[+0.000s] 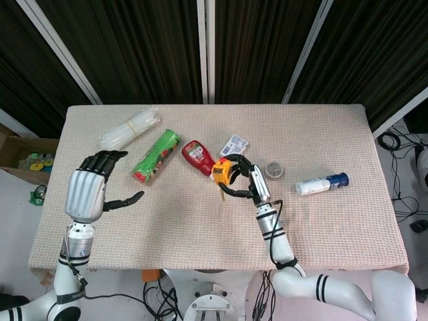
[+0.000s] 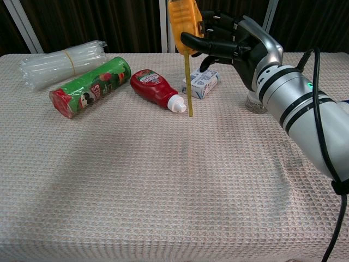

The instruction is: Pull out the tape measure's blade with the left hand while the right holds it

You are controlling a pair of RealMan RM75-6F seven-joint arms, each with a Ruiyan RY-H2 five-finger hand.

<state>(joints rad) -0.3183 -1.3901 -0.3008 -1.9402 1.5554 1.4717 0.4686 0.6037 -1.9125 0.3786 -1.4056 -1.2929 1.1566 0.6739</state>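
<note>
My right hand (image 1: pixel 245 181) (image 2: pixel 229 45) grips the orange tape measure (image 1: pixel 221 170) (image 2: pixel 182 18) up in the air over the middle of the table. A short length of yellow blade (image 2: pixel 188 83) (image 1: pixel 220 193) hangs straight down from the case, its tip well above the cloth. My left hand (image 1: pixel 91 190) is raised over the table's front left part, fingers spread and empty, far left of the blade. The chest view does not show it.
A red ketchup bottle (image 2: pixel 157 89) and a small white-blue box (image 2: pixel 200 83) lie just behind the blade. A green can (image 2: pixel 89 86) and a bundle of clear tubes (image 2: pixel 61 61) lie at the left. A small round jar (image 1: pixel 273 170) and a white bottle (image 1: pixel 321 183) lie at the right.
</note>
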